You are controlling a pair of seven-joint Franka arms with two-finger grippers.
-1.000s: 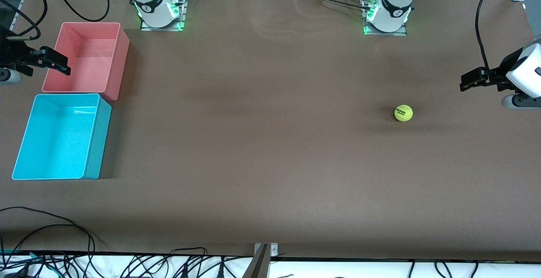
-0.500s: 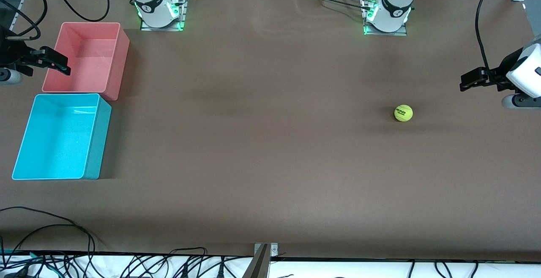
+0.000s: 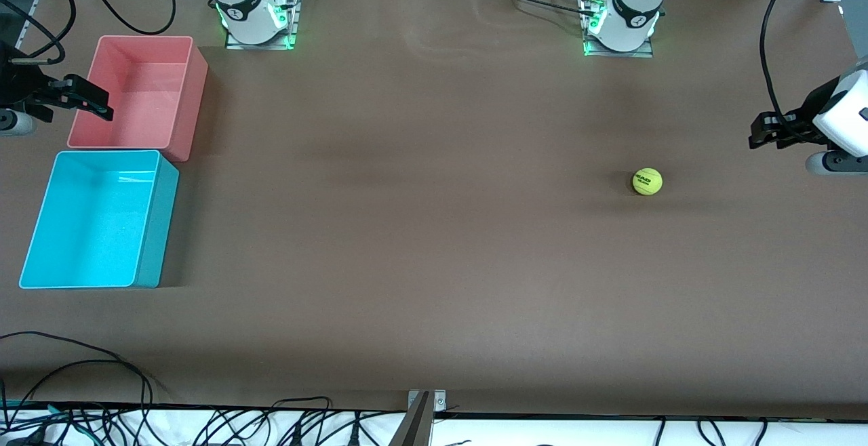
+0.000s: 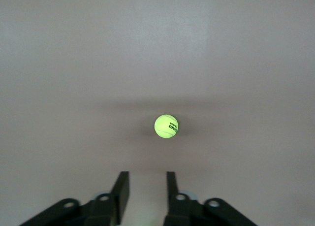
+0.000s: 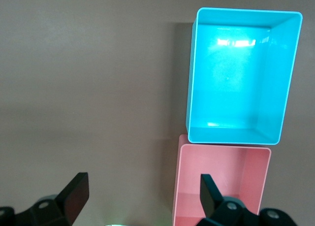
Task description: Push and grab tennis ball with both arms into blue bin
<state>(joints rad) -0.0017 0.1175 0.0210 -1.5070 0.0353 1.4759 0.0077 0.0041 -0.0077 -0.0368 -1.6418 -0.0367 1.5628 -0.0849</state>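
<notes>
Tennis ball (image 3: 647,181) sits alone on the brown counter (image 3: 434,242), toward the left arm's end, its dark logo facing up. Left tool (image 3: 761,135) hangs over the counter's edge at that same end, well apart from the ball — nothing between its fingers (image 4: 120,191), which stand parallel with a narrow gap, half closed on empty air. From the left wrist view the ball (image 4: 166,126) lies straight ahead of that gap, untouched.

Down at the right arm's end, the blue bin (image 3: 41,256) rests on the counter with nothing in it, and the pink bin (image 3: 196,93) sits just beside it, farther from the front camera. Right tool (image 3: 85,99) hovers over the pink bin's outer rim — fingers (image 5: 76,194) spread wide, holding nothing, the arm waiting. Both bins show in the right wrist view, the blue bin (image 5: 192,88) touching the pink bin (image 5: 179,186) end to end.
</notes>
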